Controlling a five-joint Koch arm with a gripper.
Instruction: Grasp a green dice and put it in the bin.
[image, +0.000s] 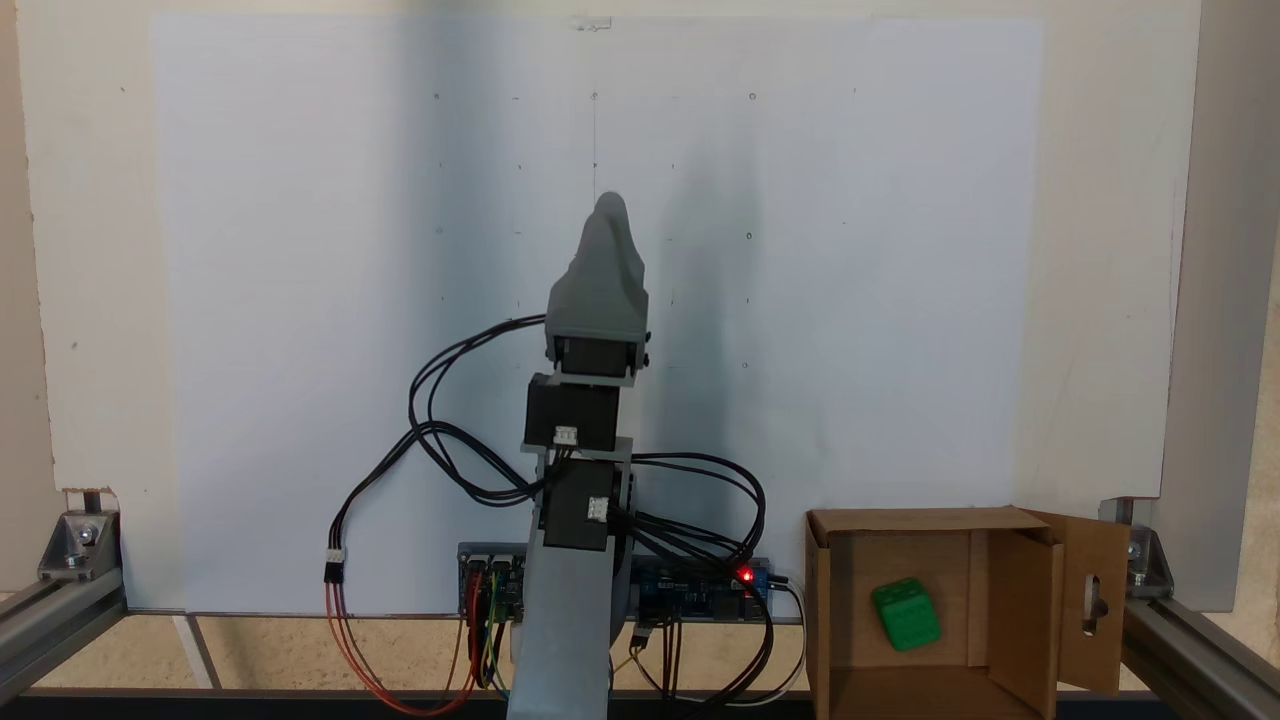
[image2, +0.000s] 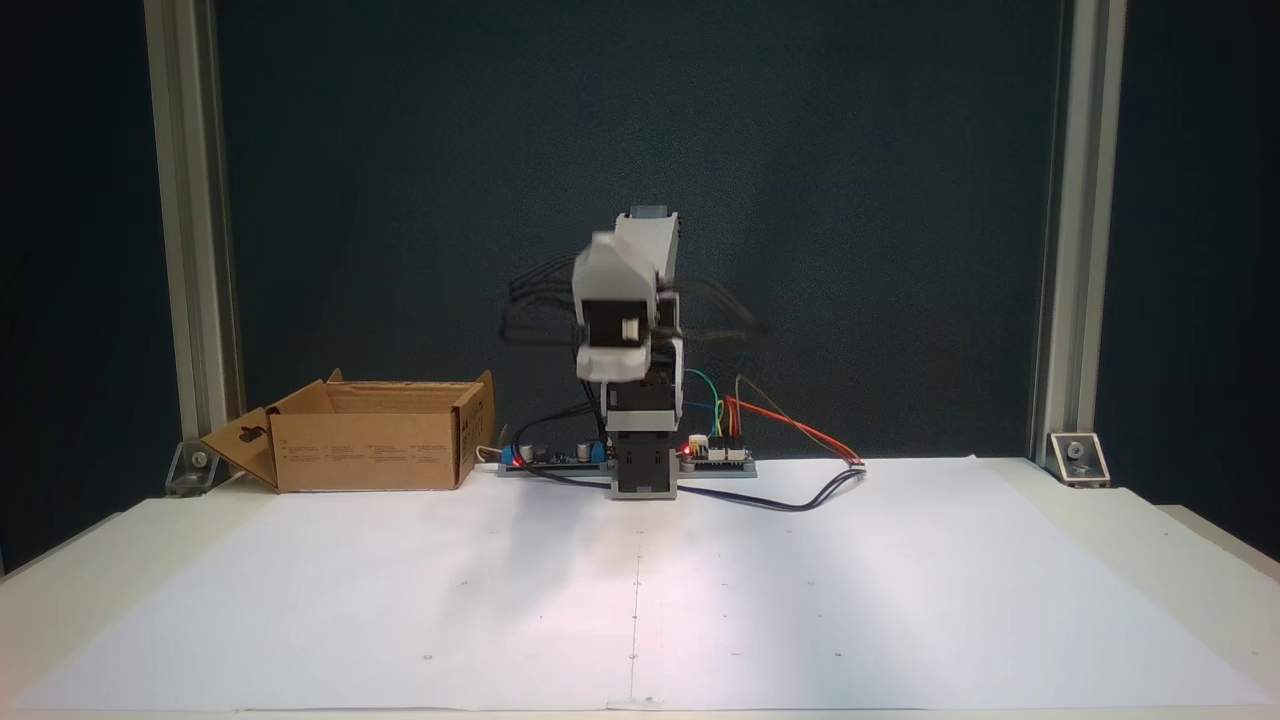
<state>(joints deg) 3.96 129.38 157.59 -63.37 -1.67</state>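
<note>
The green dice (image: 906, 613) lies inside the bin (image: 826, 600), resting on the box floor near its middle as the overhead-style fixed view shows it, tilted slightly, no pips clearly visible on its upper face. Nothing touches it. Judged from this position, the placing step appears complete.

The bin is an open corrugated cardboard box; one flap (image: 1093, 600) with a slot-shaped cut-out stands outward on its right side in that view. In the front fixed view the bin (image2: 365, 450) sits at the left rear of the bench (image2: 900, 600), just beside the arm's electronics board (image2: 555, 458).

Handling assessment: the dice looks to be a small, rigid, light plastic cube with smooth faces and rounded edges, so likely somewhat slippery. The sound hold would be on two opposite flat faces, squarely, not across the corners.

The gripper (image: 610, 215) is raised above the white paper sheet (image: 300, 300), well apart from the bin and carrying nothing visible. Its jaws lie one behind the other here and are motion-blurred from the front, but the gripper is partly open.
</note>
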